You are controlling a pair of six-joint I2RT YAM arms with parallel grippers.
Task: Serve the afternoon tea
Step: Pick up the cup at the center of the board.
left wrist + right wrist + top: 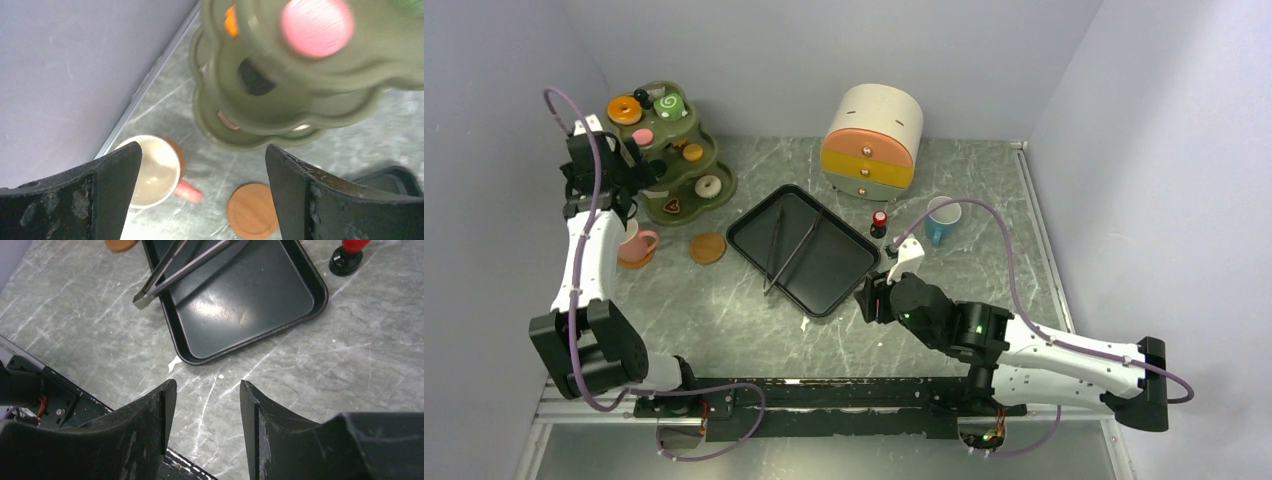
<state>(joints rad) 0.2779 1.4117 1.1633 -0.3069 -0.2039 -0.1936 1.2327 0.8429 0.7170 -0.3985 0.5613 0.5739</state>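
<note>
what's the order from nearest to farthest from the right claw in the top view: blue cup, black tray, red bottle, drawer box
From the right claw:
1. black tray, just left of it
2. red bottle, straight behind
3. blue cup, back right
4. drawer box, by the back wall

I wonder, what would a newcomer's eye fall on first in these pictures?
The olive-green tiered stand at the far left, dotted with colourful toy pastries, draws the eye first, the open left gripper close beside it. Mid-table lies a black tray holding metal tongs, with a cream drawer chest behind it.
</note>
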